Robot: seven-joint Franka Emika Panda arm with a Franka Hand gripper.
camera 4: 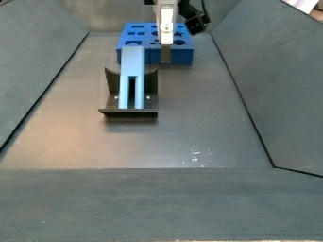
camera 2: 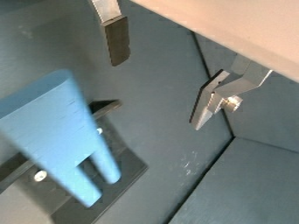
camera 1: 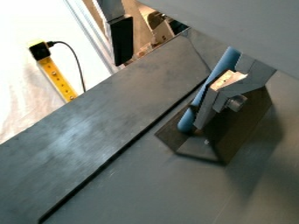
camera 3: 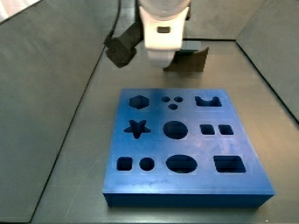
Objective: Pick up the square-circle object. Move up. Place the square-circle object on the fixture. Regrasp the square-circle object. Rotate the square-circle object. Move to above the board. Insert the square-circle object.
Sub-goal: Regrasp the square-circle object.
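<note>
I read this as the point between placing and regrasping. The square-circle object [camera 4: 132,77] leans in the fixture [camera 4: 127,102], its lower end down by the base plate and its upper end propped against the upright; a wrist view shows the same thing, the pale blue peg [camera 1: 212,89] tilted in the dark bracket [camera 1: 222,131]. So the pick, the lift and the placement look done to me.

My gripper [camera 2: 163,74] holds nothing. In that wrist view one finger [camera 2: 114,35] and its partner [camera 2: 212,101] stand well apart with only the dark surface [camera 2: 239,179] showing between them, so the jaws are wide open. The peg sits below the gripper and off to one side of it, clear of both pads.

In a side view the gripper [camera 4: 167,30] hangs high, with the board [camera 4: 145,40] behind it and the fixture nearer the camera. In the other direction, the board [camera 3: 181,144] shows every hole vacant, so nothing is inserted yet.

What remains, as I judge it: come down onto the peg for the regrasp, rotate it, carry it above the board, and insert it.
</note>
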